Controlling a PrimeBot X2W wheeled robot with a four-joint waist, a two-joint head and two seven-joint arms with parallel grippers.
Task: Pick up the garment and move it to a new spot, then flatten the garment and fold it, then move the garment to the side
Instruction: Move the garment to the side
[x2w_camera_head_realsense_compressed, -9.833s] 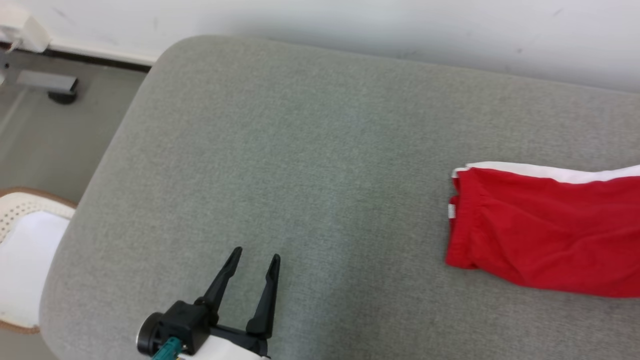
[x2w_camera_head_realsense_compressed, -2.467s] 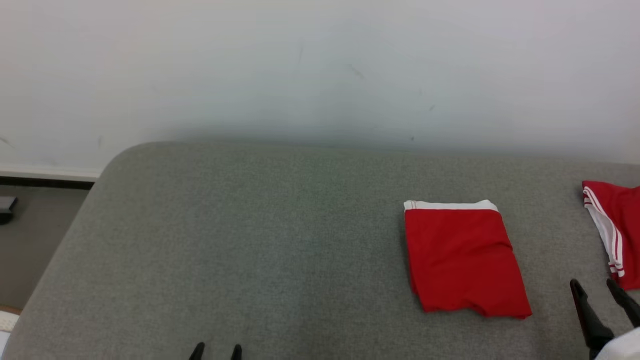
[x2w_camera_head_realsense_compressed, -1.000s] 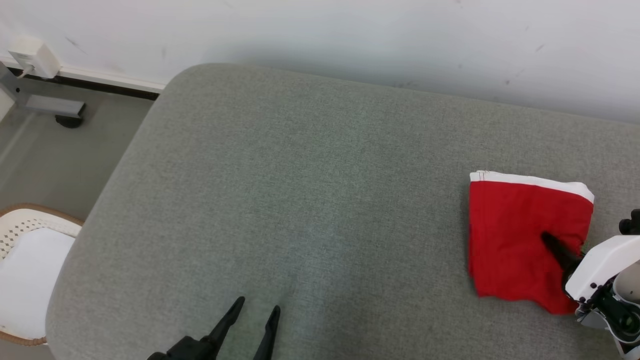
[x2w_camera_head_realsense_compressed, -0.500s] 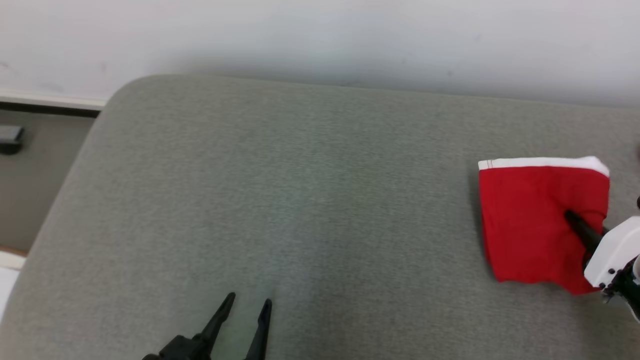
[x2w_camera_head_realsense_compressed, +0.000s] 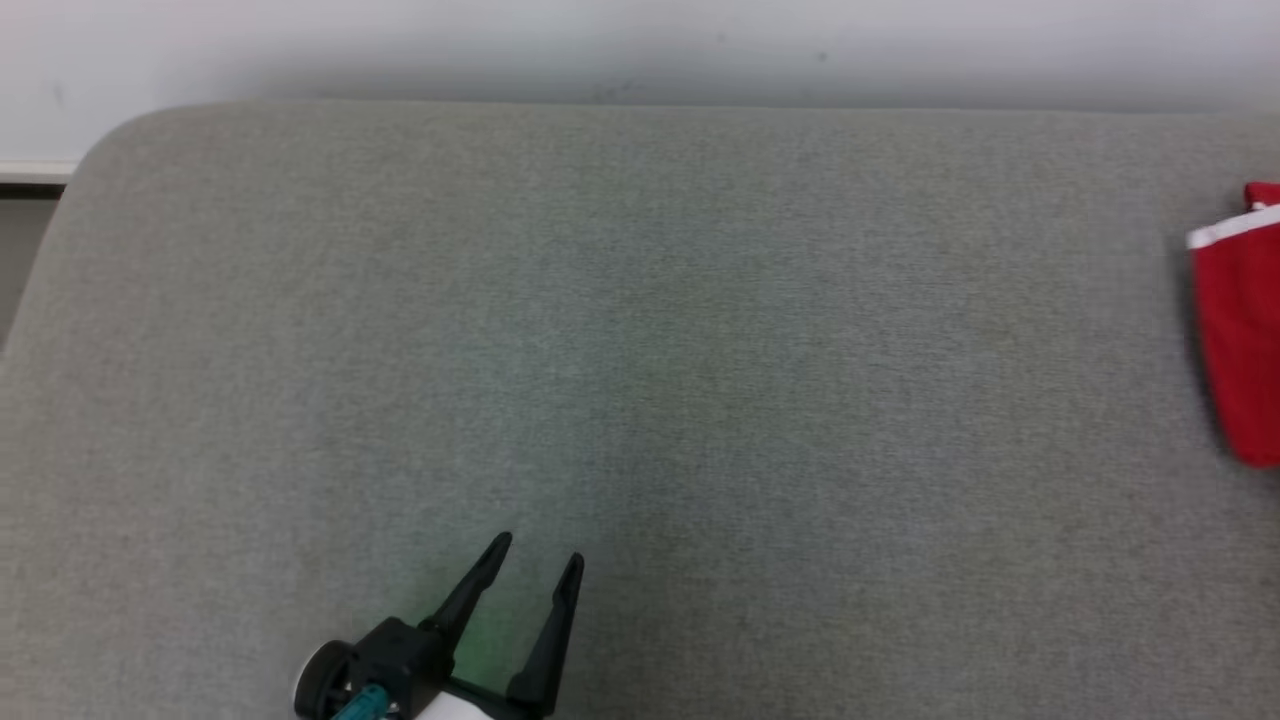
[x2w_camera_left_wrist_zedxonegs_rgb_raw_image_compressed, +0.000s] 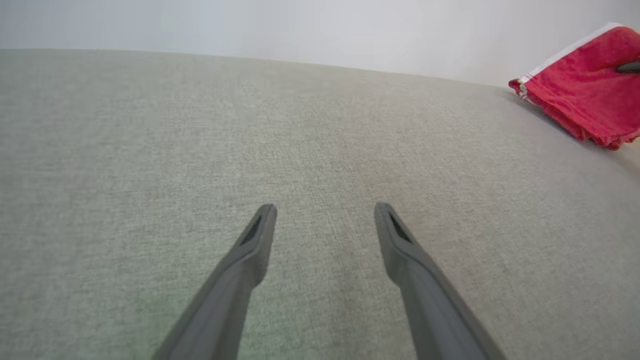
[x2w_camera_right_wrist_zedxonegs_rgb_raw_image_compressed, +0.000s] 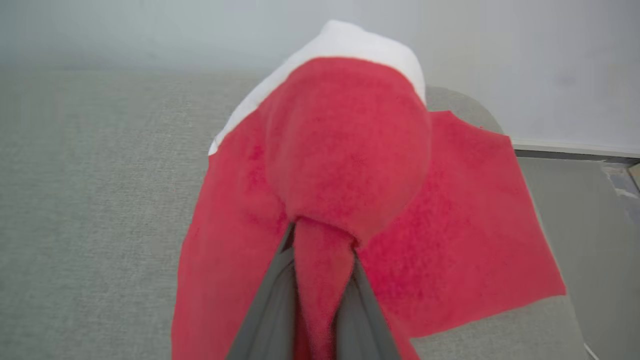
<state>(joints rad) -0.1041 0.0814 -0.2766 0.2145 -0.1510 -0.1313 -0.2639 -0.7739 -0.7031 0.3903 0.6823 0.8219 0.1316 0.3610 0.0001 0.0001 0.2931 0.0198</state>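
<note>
Garment (x2w_camera_right_wrist_zedxonegs_rgb_raw_image_compressed: 345, 150) now pinched, near cushion (x2w_camera_head_realsense_compressed: 640, 350) edge

garment (x2w_camera_right_wrist_zedxonegs_rgb_raw_image_compressed: 345, 150) — soft fleecy cloth | cushion (x2w_camera_head_realsense_compressed: 640, 350) — coarse woven fabric, matt

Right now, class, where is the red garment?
The garment is at the head view's right edge, over the grey cushion, pinched by the right gripper.

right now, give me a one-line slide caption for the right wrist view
Right gripper shut on a bunched fold of the red garment, white band uppermost, over the grey cushion.
</note>
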